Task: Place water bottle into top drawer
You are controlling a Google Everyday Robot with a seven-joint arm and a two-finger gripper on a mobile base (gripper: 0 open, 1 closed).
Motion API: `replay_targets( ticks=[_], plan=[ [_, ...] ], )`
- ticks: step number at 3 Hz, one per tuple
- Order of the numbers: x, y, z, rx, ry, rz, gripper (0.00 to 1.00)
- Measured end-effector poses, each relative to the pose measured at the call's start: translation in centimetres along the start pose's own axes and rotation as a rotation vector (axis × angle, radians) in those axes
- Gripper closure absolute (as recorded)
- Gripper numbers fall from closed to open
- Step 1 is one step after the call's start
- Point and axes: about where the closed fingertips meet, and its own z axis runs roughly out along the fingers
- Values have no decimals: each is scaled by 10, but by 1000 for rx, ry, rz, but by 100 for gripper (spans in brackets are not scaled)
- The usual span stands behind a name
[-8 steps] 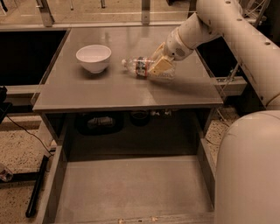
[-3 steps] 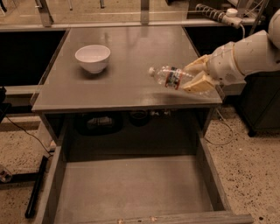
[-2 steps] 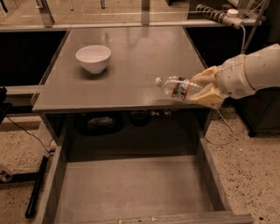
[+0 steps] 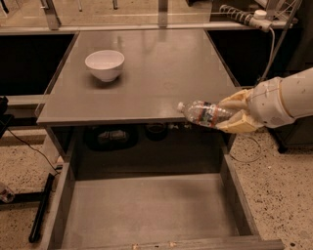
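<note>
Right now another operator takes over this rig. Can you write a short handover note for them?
Gripper: shut on the water bottle, held sideways in the air at the front right edge of the table, cap pointing left.
Top drawer: pulled open below the table.
White bowl: on the table, far from the bottle.
Done: bottle picked up.
Left: lower it into the drawer, then release.

1. Your bench [image 4: 166,83] has a flat grey top, and a white bowl [image 4: 104,64] stands upright on its far left part.
2. Under the bench top you can see dark items [image 4: 111,137] in shadow. What they are cannot be told.
3. At the far right, a ribbed dark object [image 4: 240,14] lies along the back rail, and a white cable [image 4: 272,46] drops down near it.
4. On the speckled floor [image 4: 286,195] at the left, a dark bar [image 4: 41,209] lies near a thin black cable [image 4: 27,145].
5. The end effector [image 4: 231,116] is just off the bench's near right corner, clasped around the water bottle [image 4: 205,113].
</note>
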Motion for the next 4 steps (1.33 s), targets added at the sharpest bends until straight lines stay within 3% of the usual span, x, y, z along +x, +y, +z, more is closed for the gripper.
replay_targets(
  ticks=[1, 3, 4],
  plan=[
    [-1, 10, 2, -6, -15, -2, 100],
    [-9, 85, 30, -61, -98, -50, 100],
    [-3, 111, 56, -75, -136, -89, 100]
  ],
)
